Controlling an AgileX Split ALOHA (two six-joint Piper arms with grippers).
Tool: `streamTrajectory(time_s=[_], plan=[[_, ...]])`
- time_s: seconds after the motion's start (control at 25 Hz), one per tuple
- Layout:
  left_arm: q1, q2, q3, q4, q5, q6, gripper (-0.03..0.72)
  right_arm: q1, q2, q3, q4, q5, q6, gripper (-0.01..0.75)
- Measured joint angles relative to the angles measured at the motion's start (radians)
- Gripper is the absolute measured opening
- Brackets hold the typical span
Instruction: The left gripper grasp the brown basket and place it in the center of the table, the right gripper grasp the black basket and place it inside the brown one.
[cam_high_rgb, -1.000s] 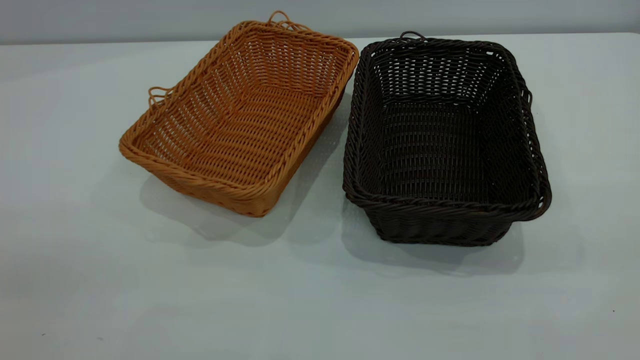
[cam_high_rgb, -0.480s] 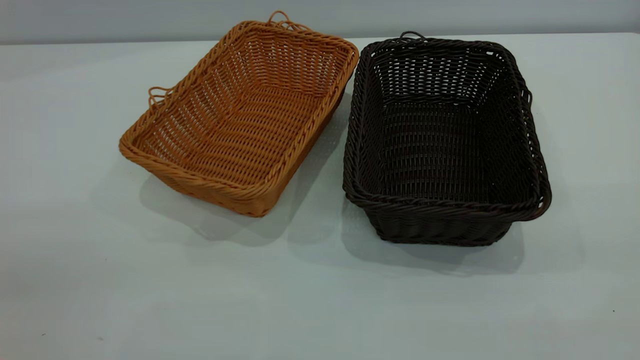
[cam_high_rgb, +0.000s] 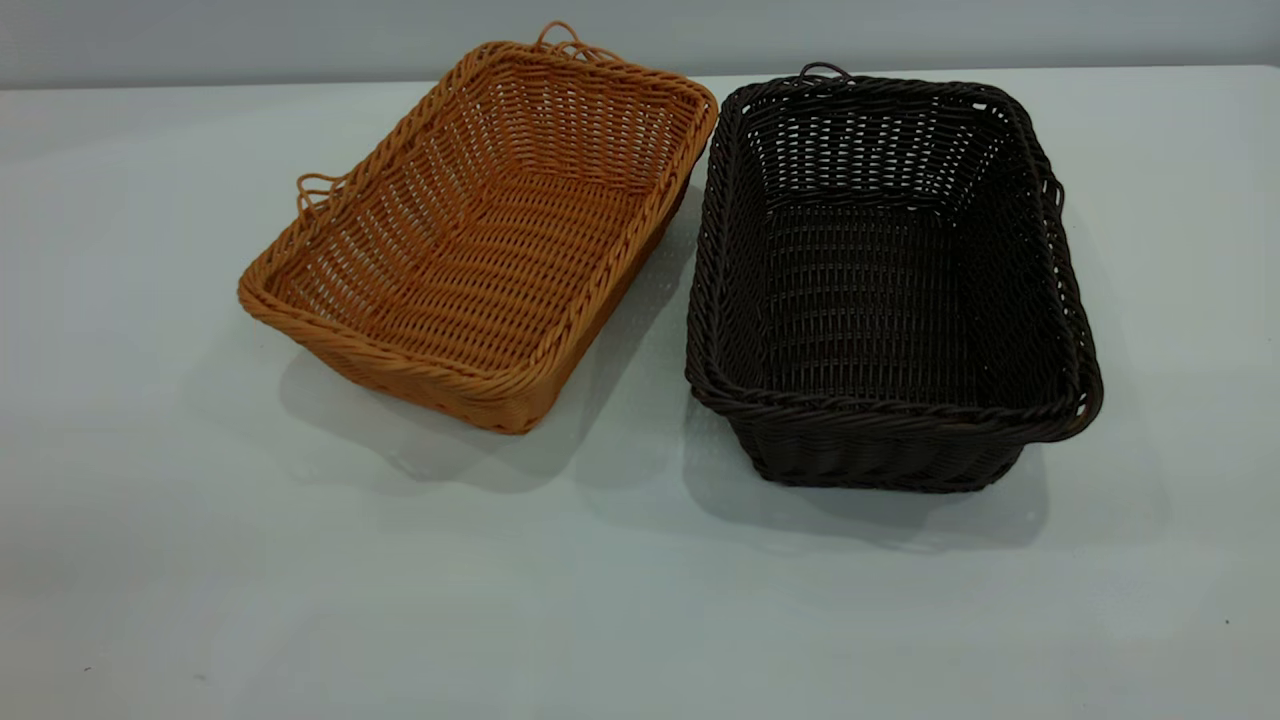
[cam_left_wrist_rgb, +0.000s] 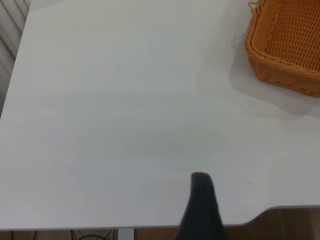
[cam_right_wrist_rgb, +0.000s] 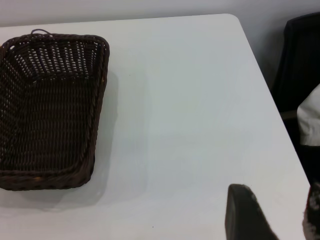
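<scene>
The brown basket (cam_high_rgb: 480, 240) is a light orange-tan wicker basket lying at an angle at the back left of the table (cam_high_rgb: 600, 600). The black basket (cam_high_rgb: 885, 280) stands right beside it, and their far corners nearly touch. Neither gripper shows in the exterior view. In the left wrist view, my left gripper (cam_left_wrist_rgb: 201, 205) hangs over the table's near edge, far from the brown basket (cam_left_wrist_rgb: 287, 45). In the right wrist view, my right gripper (cam_right_wrist_rgb: 277, 212) is open and empty above bare table, well apart from the black basket (cam_right_wrist_rgb: 47, 107).
The table's edge and rounded corner show in the left wrist view (cam_left_wrist_rgb: 280, 210). A dark chair or bag (cam_right_wrist_rgb: 300, 65) stands beyond the table's side edge in the right wrist view. Bare tabletop lies in front of both baskets.
</scene>
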Motion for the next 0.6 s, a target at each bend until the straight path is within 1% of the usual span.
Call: streamTrajectory(time_s=[0.2,0.36,0.48,0.6], plan=[[0.0,0.001,-0.001,0.002,-0.006,-0.002,0.529,0.0,0.0,0.0,0.0,0.0,0.0,0.239],[0.0,0.092,-0.042,0.014,-0.053,-0.021,0.529,0.0,0.0,0.0,0.003,0.0,0.0,0.239],[0.0,0.239,-0.082,0.015,-0.13,-0.023,0.529,0.0,0.0,0.0,0.021,0.0,0.0,0.239],[0.0,0.423,-0.113,0.015,-0.285,-0.02,0.529,0.0,0.0,0.0,0.021,0.0,0.0,0.24]])
